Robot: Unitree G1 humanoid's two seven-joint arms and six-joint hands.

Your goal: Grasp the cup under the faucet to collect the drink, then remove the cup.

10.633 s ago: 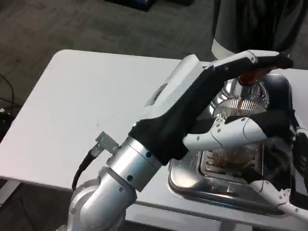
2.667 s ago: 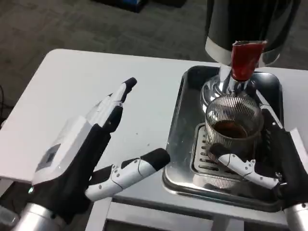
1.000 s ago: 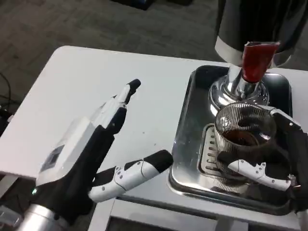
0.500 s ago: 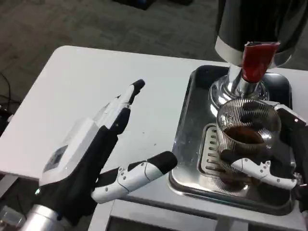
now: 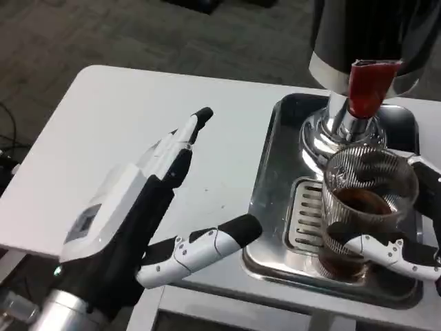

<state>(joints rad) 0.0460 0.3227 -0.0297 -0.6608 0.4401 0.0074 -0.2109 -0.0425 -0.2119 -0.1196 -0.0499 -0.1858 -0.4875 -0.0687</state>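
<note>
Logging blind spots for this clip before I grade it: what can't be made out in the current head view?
- Right hand: mostly cut off by the right edge; fingers wrap the ribbed glass cup.
- Cup base: hidden by those fingers, so contact with the steel tray is unclear.
- Dispenser: body cut off by the top edge.
- Spout under the red tap handle: any flow too small to tell.
- Left hand: wrist cut off at the bottom edge.

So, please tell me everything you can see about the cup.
The cup is clear ribbed glass, upright, holding a brown drink low inside. The right hand grips it, white and black fingers wrapped across its lower front. It sits over the steel tray, near the slotted grate, in front of the red-handled faucet.
</note>
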